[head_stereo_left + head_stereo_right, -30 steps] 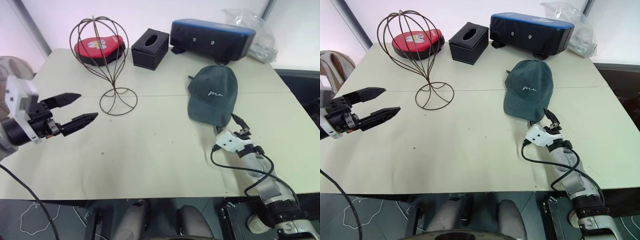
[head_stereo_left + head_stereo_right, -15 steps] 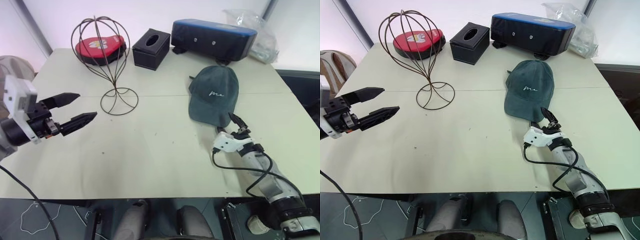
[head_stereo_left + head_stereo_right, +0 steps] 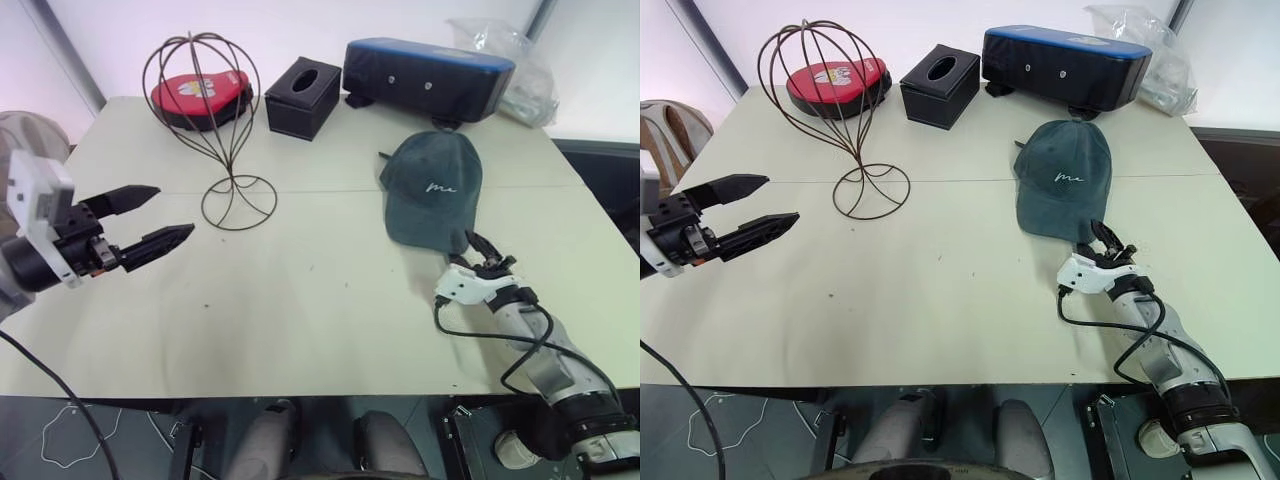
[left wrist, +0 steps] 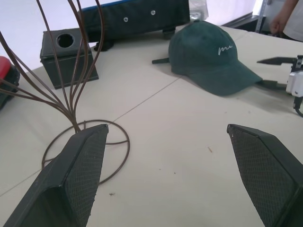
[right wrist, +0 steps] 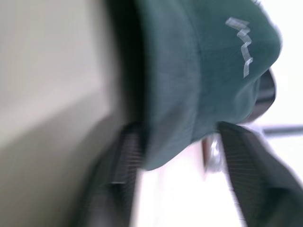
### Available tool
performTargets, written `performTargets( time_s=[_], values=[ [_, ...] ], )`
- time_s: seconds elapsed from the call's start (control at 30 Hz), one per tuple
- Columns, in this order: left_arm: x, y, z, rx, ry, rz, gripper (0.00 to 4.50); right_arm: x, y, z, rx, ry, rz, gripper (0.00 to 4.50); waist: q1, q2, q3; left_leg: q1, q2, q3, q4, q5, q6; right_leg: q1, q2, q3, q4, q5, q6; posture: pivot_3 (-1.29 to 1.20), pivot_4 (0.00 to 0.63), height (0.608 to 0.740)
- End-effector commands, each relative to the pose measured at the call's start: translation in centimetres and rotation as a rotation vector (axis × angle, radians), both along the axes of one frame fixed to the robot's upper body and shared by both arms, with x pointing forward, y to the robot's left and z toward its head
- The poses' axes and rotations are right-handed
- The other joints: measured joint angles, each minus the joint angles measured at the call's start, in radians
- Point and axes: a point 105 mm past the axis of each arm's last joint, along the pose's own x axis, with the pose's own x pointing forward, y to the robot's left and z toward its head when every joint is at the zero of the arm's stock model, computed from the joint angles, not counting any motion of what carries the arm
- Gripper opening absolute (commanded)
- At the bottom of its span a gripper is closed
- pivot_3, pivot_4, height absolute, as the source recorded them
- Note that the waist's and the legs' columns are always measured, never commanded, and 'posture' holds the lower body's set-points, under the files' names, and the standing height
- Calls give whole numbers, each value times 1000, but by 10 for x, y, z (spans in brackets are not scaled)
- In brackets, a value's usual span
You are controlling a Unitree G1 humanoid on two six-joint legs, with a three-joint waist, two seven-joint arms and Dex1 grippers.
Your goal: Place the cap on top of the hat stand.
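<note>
1. Right claw (image 3: 1110,243): low over the surface (image 3: 940,300) at its near right, fingers on either side of the cap's brim edge, one under and one over it. Whether they press on the brim or only bracket it cannot be told.
2. Cap (image 3: 1065,177): lies crown-up on the right half of the surface, brim toward the near edge and reaching into the right claw. Dark grey-green fabric, curved brim, small white cursive embroidery on the front panel, strap end showing at the back.
3. Left claw (image 3: 152,222): held above the near left of the surface, fingers spread wide with nothing between them, pointing toward the middle. Well apart from the cap.
4. Hat stand (image 3: 212,120): upright on the far left of the surface, just beyond the left claw; thin dark wire, globe-shaped cage head, slim stem, round ring base. Nothing on its head.
5. Red round case (image 3: 198,98): behind the hat stand, seen through its cage.
6. Black tissue box (image 3: 300,97): far centre, between the case and a long dark blue-topped case (image 3: 428,78).
</note>
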Motion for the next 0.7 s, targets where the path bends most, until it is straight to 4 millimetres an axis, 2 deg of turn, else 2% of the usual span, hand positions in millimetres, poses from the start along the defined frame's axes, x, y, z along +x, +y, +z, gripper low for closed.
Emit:
performTargets(
  time_s=[0.03,0.07,0.1,0.37,0.47,0.7],
  values=[
    [-3,-3,11,21,-58,-8,4242,1,-7,7,1,-25,-16,732,-1,-1,-1,0,0,0,0,0,0,0,0,0,0,0,0,0,150,740],
    [-3,-4,11,21,-58,-8,4242,1,-7,8,0,-28,-14,124,-1,-1,-1,0,0,0,0,0,0,0,0,0,0,0,0,0,150,740],
    [-3,-4,11,21,-58,-9,4242,1,-7,9,-3,-38,-14,50,-2,-1,-1,0,0,0,0,0,0,0,0,0,0,0,0,0,150,740],
    [-3,-4,10,17,-59,-7,4242,2,-4,26,-9,-150,2,50,-2,-1,-1,0,0,0,-1,0,0,0,0,0,0,0,0,0,150,740],
    [-2,-2,8,2,-55,7,4242,3,1,44,-2,-244,29,50,-2,-1,0,0,0,0,-1,0,0,0,0,0,0,0,0,0,150,740],
    [3,18,-11,-45,-26,115,4242,1,27,98,61,-485,149,50,-5,0,0,-1,1,1,-2,0,0,0,1,1,0,0,0,0,150,740]
  ],
)
